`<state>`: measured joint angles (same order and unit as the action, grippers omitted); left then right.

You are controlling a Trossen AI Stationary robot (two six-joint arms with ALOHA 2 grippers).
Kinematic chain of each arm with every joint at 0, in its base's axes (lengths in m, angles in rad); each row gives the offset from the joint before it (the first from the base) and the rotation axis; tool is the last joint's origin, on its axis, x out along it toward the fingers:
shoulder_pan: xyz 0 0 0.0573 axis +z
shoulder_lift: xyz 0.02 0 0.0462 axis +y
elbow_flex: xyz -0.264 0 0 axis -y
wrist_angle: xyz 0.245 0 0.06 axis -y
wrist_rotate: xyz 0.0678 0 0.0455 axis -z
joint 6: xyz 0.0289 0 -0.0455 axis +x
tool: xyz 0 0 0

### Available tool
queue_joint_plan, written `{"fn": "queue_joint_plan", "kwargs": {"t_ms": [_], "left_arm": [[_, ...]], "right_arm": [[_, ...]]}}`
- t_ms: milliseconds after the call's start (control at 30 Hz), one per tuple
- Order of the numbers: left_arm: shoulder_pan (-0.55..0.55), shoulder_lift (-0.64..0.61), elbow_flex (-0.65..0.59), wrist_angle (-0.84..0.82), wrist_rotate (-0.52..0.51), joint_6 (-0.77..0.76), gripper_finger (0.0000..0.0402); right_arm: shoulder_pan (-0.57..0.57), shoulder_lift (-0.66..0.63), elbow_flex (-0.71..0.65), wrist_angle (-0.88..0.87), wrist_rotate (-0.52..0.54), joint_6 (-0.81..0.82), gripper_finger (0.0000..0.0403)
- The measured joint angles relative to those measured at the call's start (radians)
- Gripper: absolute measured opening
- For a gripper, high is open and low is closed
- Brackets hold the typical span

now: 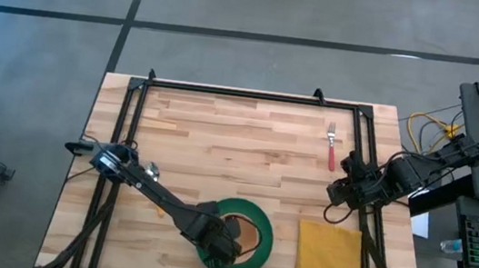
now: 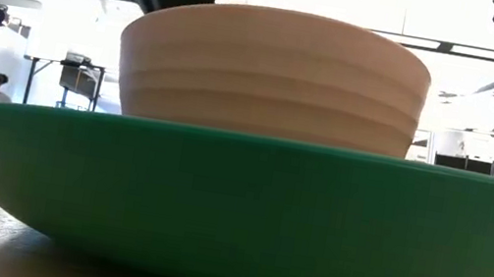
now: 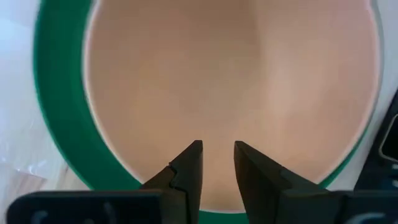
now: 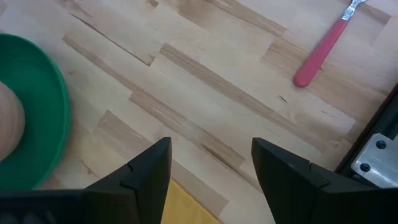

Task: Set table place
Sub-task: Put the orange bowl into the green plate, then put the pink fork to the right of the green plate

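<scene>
Low view hides fork (image 1: 332,145); shows bowl (image 2: 273,73) on plate (image 2: 236,206).

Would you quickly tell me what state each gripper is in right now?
Left gripper: over the bowl on the plate, fingers slightly apart, gripping nothing visible.
Right gripper: open, empty, above bare table.

Brightness: even and bright on the table (image 1: 247,144), no hard glare.
Backlight: in the low view the room behind is blown out white; plate (image 2: 236,206) and bowl (image 2: 274,73) stand dark-edged against it.
Shadows: soft, under the plate rim.
Blur: left wrist view soft throughout; bowl (image 3: 230,99) out of focus.
Sharpness: right wrist view shows crisp wood grain and fork (image 4: 323,46).
</scene>
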<state>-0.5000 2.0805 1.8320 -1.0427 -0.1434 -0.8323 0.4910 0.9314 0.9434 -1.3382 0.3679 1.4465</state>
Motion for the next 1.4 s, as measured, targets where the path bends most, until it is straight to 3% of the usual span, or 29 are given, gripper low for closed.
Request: {"fn": "queue_joint_plan", "kwargs": {"t_ms": [200,400,600,800,1100,1400], "left_arm": [[0.005,-0.029,0.018,0.012,-0.032,0.0,0.0077],[0.027,-0.13,0.015,0.039,-0.098,0.047,0.0077],[0.052,-0.244,0.015,0.12,-0.102,0.185,0.0077],[0.053,-0.342,0.015,0.156,-0.101,0.17,0.0077],[0.053,-0.434,0.011,0.291,-0.1,0.227,0.0077],[0.147,-0.467,0.009,0.294,-0.048,0.346,0.0077]], "right_arm": [[0.0,0.001,-0.008,0.006,0.004,-0.013,0.0215],[0.0,0.0,0.038,0.03,0.037,-0.169,0.0215],[0.0,0.002,0.092,0.037,0.017,-0.237,0.0215],[0.0,0.005,0.139,0.047,0.018,-0.229,0.0215],[0.0,0.007,0.148,0.138,0.08,-0.389,0.0215],[-0.045,0.027,0.083,0.109,0.066,-0.201,0.0215]]}}
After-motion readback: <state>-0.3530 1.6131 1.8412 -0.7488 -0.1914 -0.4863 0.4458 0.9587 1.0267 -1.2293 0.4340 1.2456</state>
